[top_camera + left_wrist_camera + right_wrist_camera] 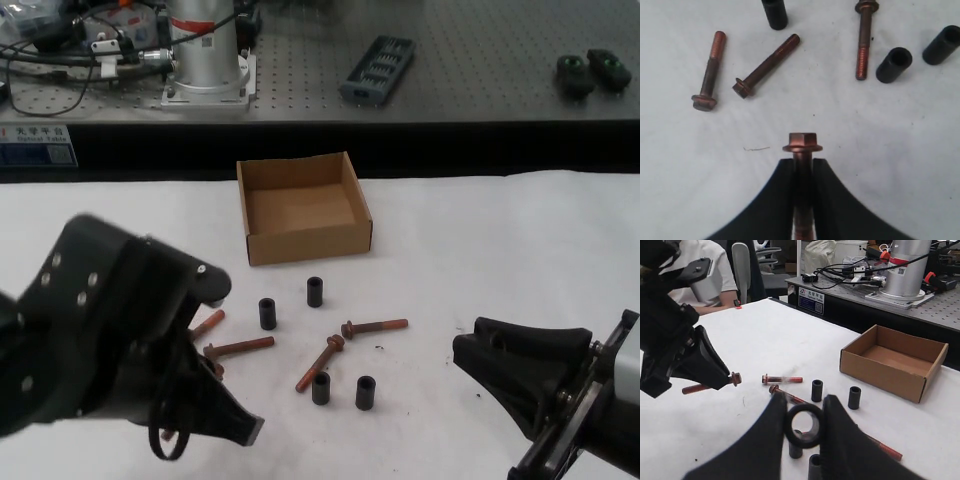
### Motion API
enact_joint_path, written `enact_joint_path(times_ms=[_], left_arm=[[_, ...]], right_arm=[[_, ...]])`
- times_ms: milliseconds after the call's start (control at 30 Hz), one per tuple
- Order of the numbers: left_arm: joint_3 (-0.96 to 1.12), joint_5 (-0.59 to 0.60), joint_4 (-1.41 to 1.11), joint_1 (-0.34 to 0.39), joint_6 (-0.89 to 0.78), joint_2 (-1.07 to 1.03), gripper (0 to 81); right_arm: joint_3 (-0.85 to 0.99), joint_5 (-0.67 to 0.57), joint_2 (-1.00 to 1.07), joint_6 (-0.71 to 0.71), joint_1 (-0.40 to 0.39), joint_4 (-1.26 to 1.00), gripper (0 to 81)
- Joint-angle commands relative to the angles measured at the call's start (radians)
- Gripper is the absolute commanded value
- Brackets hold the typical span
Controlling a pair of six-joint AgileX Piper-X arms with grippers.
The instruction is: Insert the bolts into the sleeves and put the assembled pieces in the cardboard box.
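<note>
My left gripper [802,167] is shut on a copper bolt [802,145], whose hex head sticks out past the fingertips just above the white table. In the right wrist view the left gripper [715,372] hangs a short way ahead, its bolt [732,379] pointing toward my right gripper [804,412], which is shut on a black sleeve [804,426] with the bore facing the camera. Loose bolts [240,347] and several black sleeves [267,313] lie between the arms. The open cardboard box [305,205] stands behind them. The left gripper [235,420] sits low at the front left and the right gripper [480,352] at the front right.
A white cloth [480,250] covers the table. Behind it runs a raised black breadboard bench [450,90] with a metal post base [205,60], cables and a dark ribbed block [378,68]. Bare cloth lies to the right of the box.
</note>
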State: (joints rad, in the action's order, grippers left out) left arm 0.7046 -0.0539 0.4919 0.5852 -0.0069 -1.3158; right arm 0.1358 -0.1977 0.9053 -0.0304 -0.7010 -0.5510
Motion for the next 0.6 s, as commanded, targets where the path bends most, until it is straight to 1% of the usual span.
enact_joint_path(times_ms=[0,167,300,367,467,567], left_arm=[[0.054,0.022,0.09,-0.003,0.074,0.009,0.6],[0.068,0.043,0.166,-0.003,0.16,-0.032,0.6],[0.068,0.04,0.228,-0.003,0.22,-0.111,0.6],[0.068,0.021,0.243,-0.003,0.253,-0.148,0.6],[0.068,-0.047,0.243,-0.003,0.271,-0.194,0.6],[0.068,-0.051,0.249,-0.003,0.298,-0.225,0.6]], right_arm=[[0.003,0.031,0.004,-0.022,0.002,-0.06,5.6],[0.003,0.031,0.004,-0.022,0.002,-0.054,5.6],[0.003,0.031,0.004,-0.022,0.002,-0.045,5.6],[0.003,0.031,0.004,-0.022,0.002,-0.045,5.6],[0.003,0.031,0.004,-0.022,0.002,-0.04,5.6],[0.003,0.031,0.004,-0.022,0.002,-0.039,5.6]])
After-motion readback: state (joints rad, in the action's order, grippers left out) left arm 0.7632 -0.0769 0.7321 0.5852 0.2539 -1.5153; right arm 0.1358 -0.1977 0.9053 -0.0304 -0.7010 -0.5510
